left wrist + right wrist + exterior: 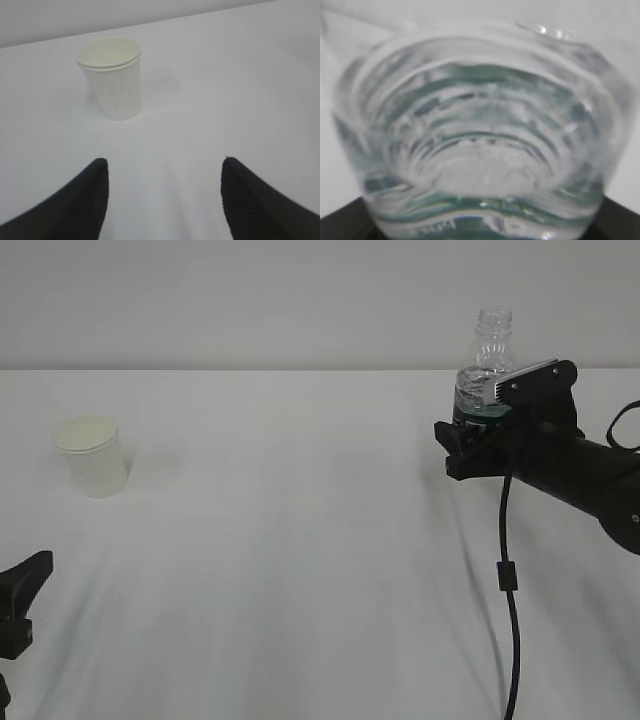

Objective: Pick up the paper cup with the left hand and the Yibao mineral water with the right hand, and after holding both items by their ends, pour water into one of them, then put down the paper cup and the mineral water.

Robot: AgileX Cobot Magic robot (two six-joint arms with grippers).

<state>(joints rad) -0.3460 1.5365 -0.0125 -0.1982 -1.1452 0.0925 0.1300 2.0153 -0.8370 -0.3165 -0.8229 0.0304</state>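
You have a matte white table (300,540), smooth, faintly shadowed, carrying everything else.

Right hand (478,445): black jointed arm with grey screwed box and trailing black cable, far right of the table; its jaws are clamped on the bottle's lower body.

Left hand (165,195): two black ribbed fingers, spread apart, empty, near the table's front-left edge, short of the cup.

Yibao mineral water (487,370): small clear ribbed plastic bottle, dark green label, bare threaded neck, upright. Only your right wrist view shows its rippled ribs up close.

Paper cup (92,455): cream-white, tapered, rolled rim, standing at the table's left. Only your left wrist view shows its second rim line.
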